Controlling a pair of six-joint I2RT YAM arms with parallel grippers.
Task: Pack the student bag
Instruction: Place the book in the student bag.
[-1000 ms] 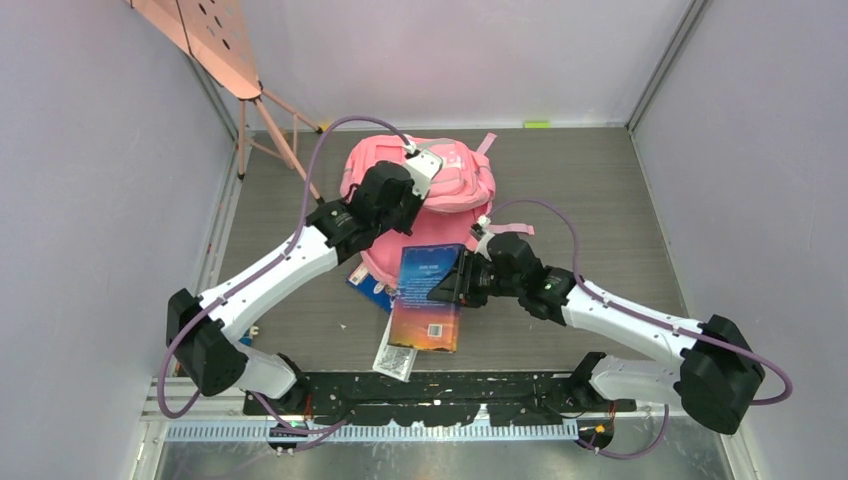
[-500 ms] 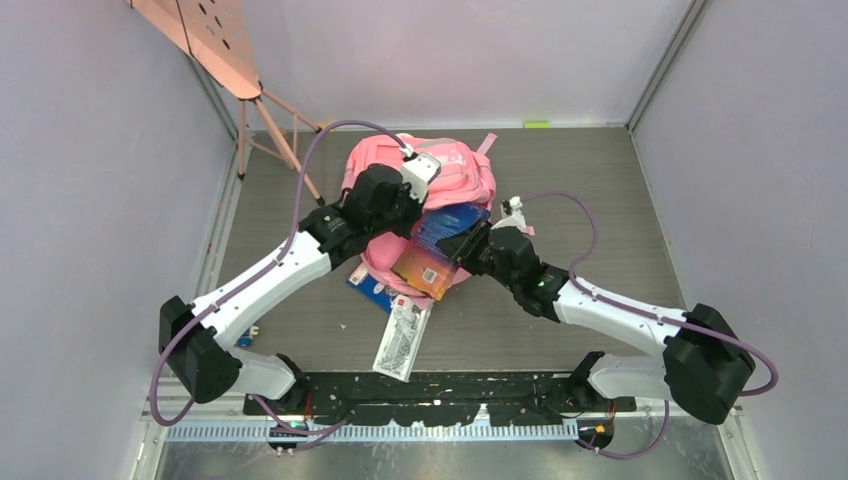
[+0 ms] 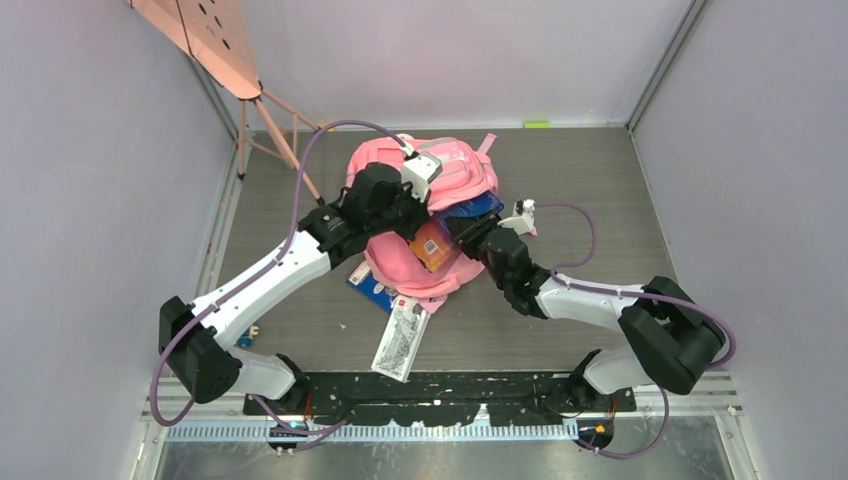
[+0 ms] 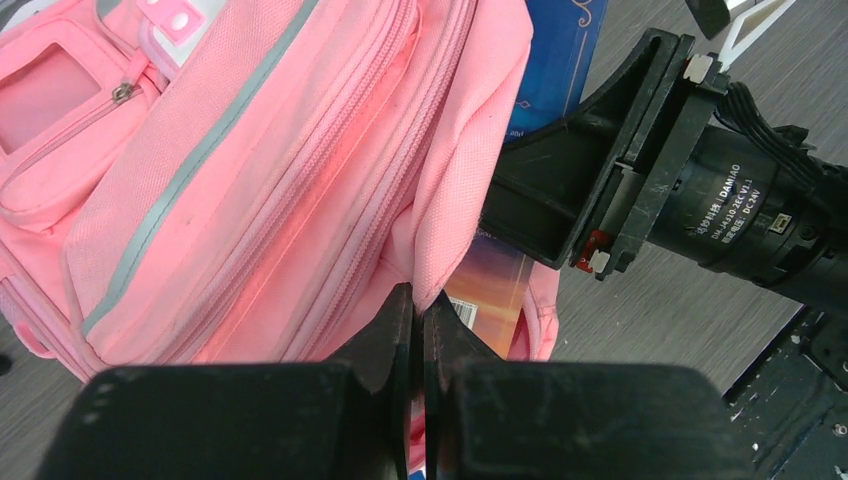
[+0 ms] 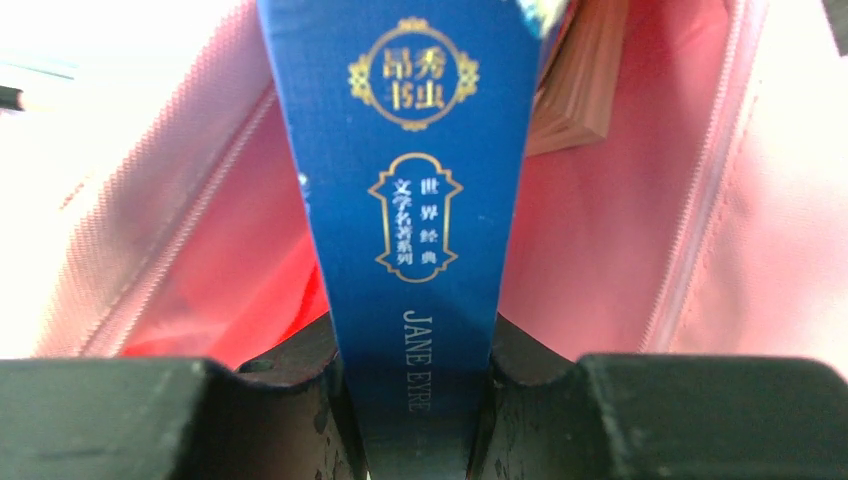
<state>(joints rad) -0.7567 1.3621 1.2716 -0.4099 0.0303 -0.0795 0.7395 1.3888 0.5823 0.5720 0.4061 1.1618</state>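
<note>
Right gripper [image 5: 415,372] grasps a blue book [image 5: 410,200], spine lettered "JANE EYRE", its far end inside the pink backpack [image 5: 620,220]; left gripper [image 4: 417,318] pinches the backpack's edge.

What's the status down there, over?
Left fingers pinching large pink fabric backpack's opening edge. Right fingers clamping blue rectangular paper book, partly inside. Another book alongside, inside.

We found the mouth of the student bag [image 5: 640,200] largely filled by the blue book [image 5: 410,200] gripped in the right gripper [image 5: 415,400]; only narrow pink gaps lay either side of it; the left gripper [image 4: 418,320], pinched on the bag's flap, barred the left approach with its arm; a white packet [image 3: 400,340] lay near the bag's front; we saw bare table [image 3: 600,190] to the right; a pink stand [image 3: 262,110] crowded the far-left corner.
</note>
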